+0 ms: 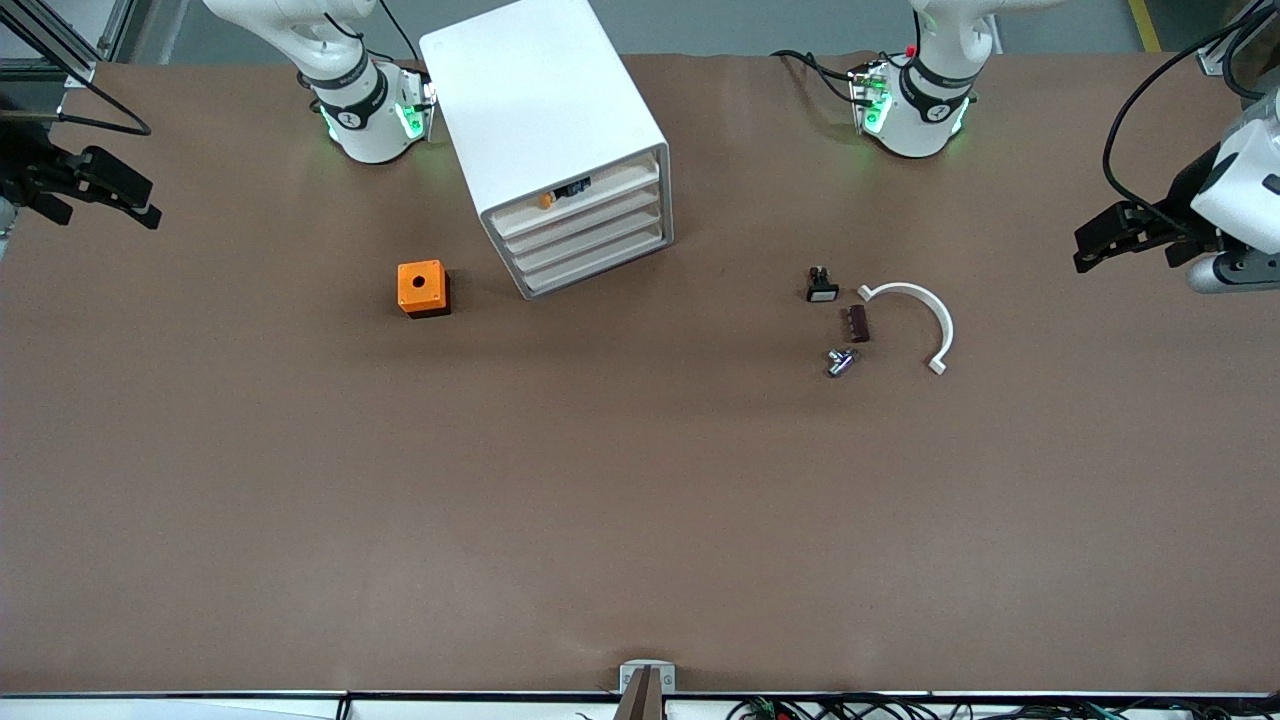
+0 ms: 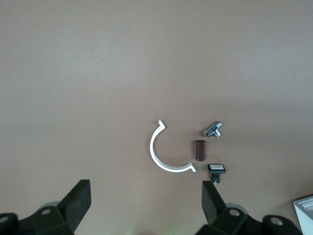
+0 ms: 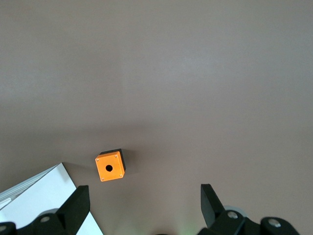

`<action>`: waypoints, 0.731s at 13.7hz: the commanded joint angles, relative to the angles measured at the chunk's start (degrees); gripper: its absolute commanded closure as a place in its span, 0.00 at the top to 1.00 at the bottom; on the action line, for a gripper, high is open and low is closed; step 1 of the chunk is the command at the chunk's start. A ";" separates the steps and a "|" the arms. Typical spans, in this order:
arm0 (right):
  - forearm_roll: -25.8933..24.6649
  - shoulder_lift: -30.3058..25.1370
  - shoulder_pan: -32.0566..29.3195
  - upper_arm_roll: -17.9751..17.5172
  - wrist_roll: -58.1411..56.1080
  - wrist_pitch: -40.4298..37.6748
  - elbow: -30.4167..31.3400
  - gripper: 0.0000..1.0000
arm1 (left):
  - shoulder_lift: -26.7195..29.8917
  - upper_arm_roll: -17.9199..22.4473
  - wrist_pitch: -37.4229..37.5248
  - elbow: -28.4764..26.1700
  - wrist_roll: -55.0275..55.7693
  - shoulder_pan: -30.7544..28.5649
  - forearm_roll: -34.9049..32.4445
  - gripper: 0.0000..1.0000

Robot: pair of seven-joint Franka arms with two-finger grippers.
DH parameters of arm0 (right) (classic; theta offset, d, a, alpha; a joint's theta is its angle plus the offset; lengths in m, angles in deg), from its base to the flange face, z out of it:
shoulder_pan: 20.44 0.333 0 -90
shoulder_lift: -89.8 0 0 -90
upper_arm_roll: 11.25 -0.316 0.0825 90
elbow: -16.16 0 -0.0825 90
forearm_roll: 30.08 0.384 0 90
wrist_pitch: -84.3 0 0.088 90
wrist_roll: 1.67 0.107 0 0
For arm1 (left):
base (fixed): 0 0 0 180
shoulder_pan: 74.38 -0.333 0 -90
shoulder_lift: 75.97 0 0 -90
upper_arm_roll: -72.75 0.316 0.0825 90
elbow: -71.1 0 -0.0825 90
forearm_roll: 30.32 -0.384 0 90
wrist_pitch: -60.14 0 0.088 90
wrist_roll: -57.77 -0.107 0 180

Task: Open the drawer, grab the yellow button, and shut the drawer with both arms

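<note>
The white cabinet sits between the arms' bases, its top drawer shut with the orange-capped button inside at its front. Both arms wait at the table's ends, the left gripper and right gripper spread wide, holding nothing. The orange cube lies beside the cabinet.

A robotics lab/test cell is indicated. Two white arms w/ green status lights are bolted at the edge of a wide brown surface, fully covered by a plain mat. Aluminium framing and loose black cables are seen at the corners; more wiring is bundled along the front edge. Small parts are laid out as test pieces: an orange box, a white cabinet, a white clip.
</note>
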 commanded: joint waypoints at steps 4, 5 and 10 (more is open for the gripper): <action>-1.01 0.65 -0.39 -0.40 -0.76 -0.45 -1.26 1.00 | -0.37 0.27 1.03 2.78 -0.70 -0.55 -1.49 1.00; -1.01 0.74 -0.39 -0.40 -0.68 -0.45 -1.26 1.00 | -1.50 0.45 1.03 4.27 -0.70 -0.73 -1.41 1.00; -1.01 0.74 -0.30 -0.40 -0.68 -0.45 -1.35 1.00 | -6.78 0.36 1.03 5.07 -0.35 -0.20 -0.53 1.00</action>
